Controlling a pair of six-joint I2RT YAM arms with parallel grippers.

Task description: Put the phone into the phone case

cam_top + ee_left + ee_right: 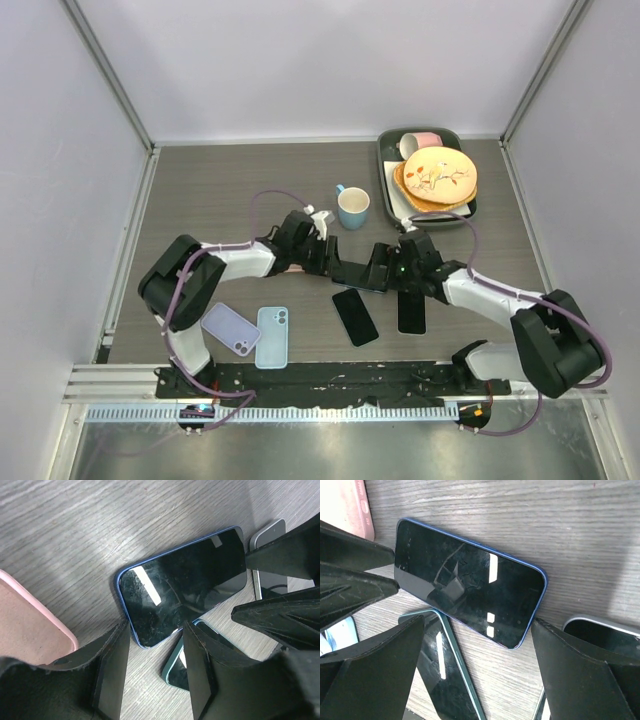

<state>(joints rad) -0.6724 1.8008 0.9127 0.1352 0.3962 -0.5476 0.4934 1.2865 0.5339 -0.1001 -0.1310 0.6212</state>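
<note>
Nearest bases: light-blue phone (450,680) case. Mid-table: blue-rimmed phone (185,585) flat on wood, screen up, pink phone case (30,630) near its end, apart. I read left gripper (155,627) half-spread over that end, right gripper (479,622) spread wide over the other; both empty. Beyond: blue mug (352,207).

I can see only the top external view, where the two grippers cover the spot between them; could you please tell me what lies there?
Observer: A blue-rimmed phone with a black glass screen lies flat, screen up, on the grey wooden table.
Operator: Is a case near it?
Observer: Yes, a pink phone case lies just past one short end, not touching it.
Operator: Is the left gripper clamping the phone?
Observer: No; its jaws stand apart, with only a phone corner between them.
</note>
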